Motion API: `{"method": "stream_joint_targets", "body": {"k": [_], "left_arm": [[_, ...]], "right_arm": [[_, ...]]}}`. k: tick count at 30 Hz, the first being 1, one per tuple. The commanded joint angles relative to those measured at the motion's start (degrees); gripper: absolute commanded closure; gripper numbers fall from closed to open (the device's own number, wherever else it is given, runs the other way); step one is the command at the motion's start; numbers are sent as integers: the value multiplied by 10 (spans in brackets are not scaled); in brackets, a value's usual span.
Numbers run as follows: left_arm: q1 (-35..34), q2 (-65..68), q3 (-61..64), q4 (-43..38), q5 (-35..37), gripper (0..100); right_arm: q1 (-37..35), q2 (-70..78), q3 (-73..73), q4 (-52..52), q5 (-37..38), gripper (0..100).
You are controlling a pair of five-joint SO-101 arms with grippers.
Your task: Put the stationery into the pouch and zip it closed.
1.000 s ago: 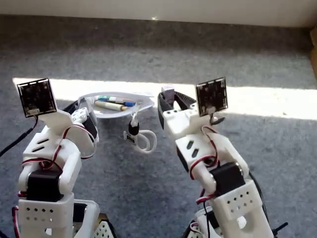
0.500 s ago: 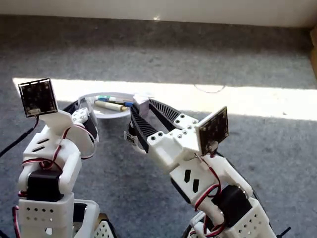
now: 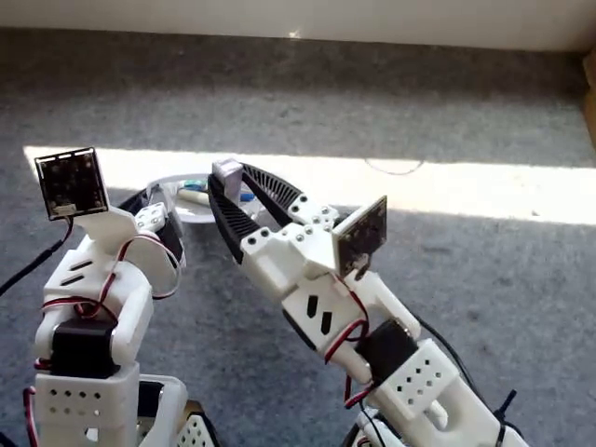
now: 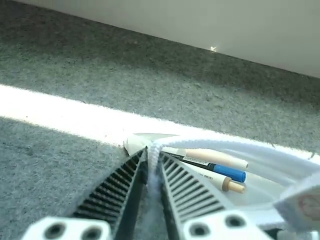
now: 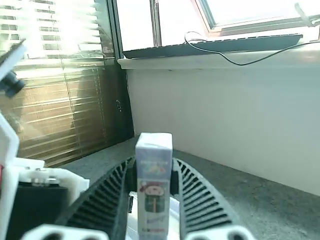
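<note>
Box (image 5: 154, 200), perhaps eraser, clamped in right tool (image 5: 153, 169) near pens (image 4: 215, 167); left tool (image 4: 152, 152) clamping pouch (image 4: 280, 152).

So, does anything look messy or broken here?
Nothing stands out. The left gripper pinches the rim of the open pouch, the pens lie side by side inside it, and the right gripper holds a small box upright. Nothing is spilled or broken.
</note>
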Motion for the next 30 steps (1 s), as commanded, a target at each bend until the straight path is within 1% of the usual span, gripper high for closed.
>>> {"method": "stream_joint_targets", "body": {"k": [1, 8, 14, 22, 24, 27, 30], "left_arm": [[9, -14, -11, 0, -4, 993], [9, -14, -11, 0, -4, 993], [9, -14, -11, 0, -5, 993], [7, -14, -11, 0, -5, 993], [-5, -14, -11, 0, -5, 993], [-16, -14, -12, -2, -5, 993], [-18, -14, -14, -1, -4, 993]], "right_arm": [[-5, 46, 12, -92, -2, 994], [-5, 111, 78, -245, -3, 994], [-5, 134, 116, -324, -5, 994], [-6, 133, 124, -326, -4, 991], [-7, 133, 124, -324, -4, 991], [-7, 133, 121, -276, -4, 984], [-7, 133, 118, -246, -4, 938]]}}
